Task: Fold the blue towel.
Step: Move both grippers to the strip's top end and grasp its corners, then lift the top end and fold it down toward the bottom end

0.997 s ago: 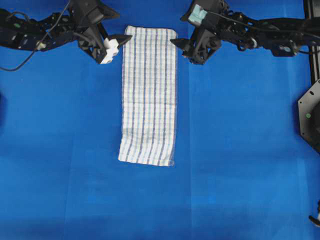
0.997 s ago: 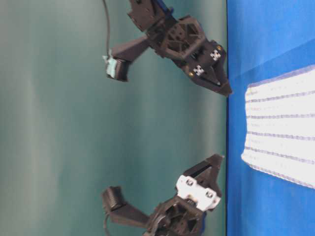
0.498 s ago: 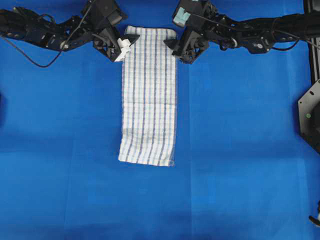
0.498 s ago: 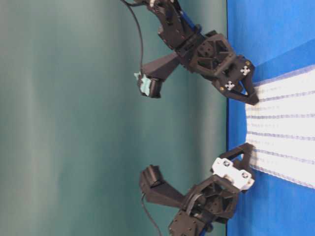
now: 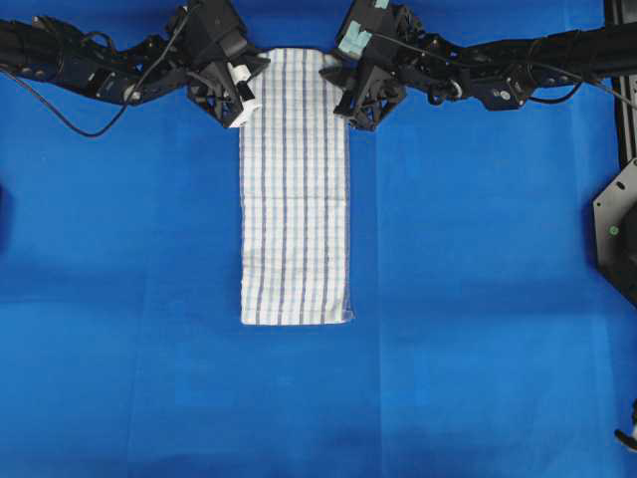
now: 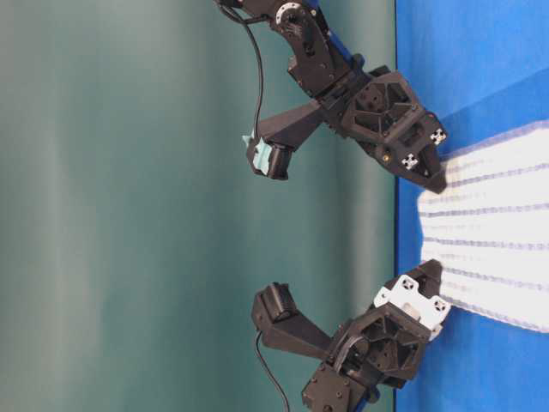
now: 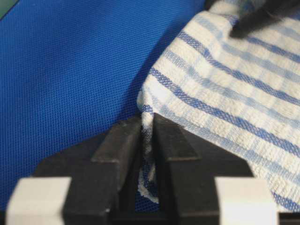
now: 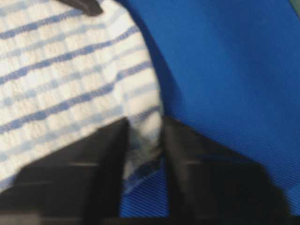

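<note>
The blue towel point(image 5: 294, 189), a long white strip with thin blue stripes, lies flat down the middle of the blue table covering point(image 5: 478, 299). My left gripper point(image 5: 244, 100) is at the towel's far left corner. In the left wrist view it point(image 7: 146, 124) is shut, with the towel's point(image 7: 225, 93) corner pinched between the black fingers. My right gripper point(image 5: 343, 100) is at the far right corner. In the blurred right wrist view the corner of the towel point(image 8: 61, 70) sits between its point(image 8: 143, 124) closed-in fingers. The table-level view shows both grippers, left point(image 6: 429, 275) and right point(image 6: 433, 180), at the towel's point(image 6: 489, 232) far end.
Both arms reach in from the far left and far right along the table's back edge. A black fixture point(image 5: 617, 229) stands at the right edge. A cable point(image 5: 60, 115) trails under the left arm. A green wall point(image 6: 129, 206) lies behind the table.
Both grippers moved in onto the towel's far corners and closed on them. The towel's far end has narrowed a little and the strip has straightened.
</note>
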### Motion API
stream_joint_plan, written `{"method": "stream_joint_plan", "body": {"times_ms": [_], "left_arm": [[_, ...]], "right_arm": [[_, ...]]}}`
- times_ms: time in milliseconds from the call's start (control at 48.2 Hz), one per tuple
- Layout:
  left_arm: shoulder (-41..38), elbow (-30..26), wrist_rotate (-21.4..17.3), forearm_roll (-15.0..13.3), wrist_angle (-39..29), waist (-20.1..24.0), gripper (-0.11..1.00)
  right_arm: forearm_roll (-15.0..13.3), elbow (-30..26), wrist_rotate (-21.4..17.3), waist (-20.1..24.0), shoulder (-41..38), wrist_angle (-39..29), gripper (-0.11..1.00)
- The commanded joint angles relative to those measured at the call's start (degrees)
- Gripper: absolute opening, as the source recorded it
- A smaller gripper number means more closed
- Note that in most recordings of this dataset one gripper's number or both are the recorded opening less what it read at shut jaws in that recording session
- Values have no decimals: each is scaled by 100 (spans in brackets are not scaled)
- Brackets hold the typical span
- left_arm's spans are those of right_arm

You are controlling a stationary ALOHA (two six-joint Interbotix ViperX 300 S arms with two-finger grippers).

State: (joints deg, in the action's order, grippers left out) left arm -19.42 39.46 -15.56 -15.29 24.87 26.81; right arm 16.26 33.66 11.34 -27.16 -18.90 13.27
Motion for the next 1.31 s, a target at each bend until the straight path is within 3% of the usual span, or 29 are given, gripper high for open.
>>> {"method": "stream_joint_plan", "body": {"times_ms": [0, 125, 436, 664, 997, 1287], "left_arm": [[79, -70, -105, 0, 0, -26, 4], [79, -97, -193, -9, 0, -26, 4], [299, -255, -694, 0, -9, -26, 4], [606, -360, -844, -9, -264, 88, 4], [765, -290, -870, -9, -536, 79, 4], [1494, 18, -861, 0, -809, -281, 4]], "right_arm": [[0, -62, 0, -18, 70, 18, 8], [0, -62, -44, -18, 79, 18, 2], [9, -114, -44, -26, 290, 26, 1], [0, -114, -18, -105, 536, 35, 1], [0, -79, -26, -141, 633, -9, 1], [26, 343, -97, 176, 1406, -149, 1]]}}
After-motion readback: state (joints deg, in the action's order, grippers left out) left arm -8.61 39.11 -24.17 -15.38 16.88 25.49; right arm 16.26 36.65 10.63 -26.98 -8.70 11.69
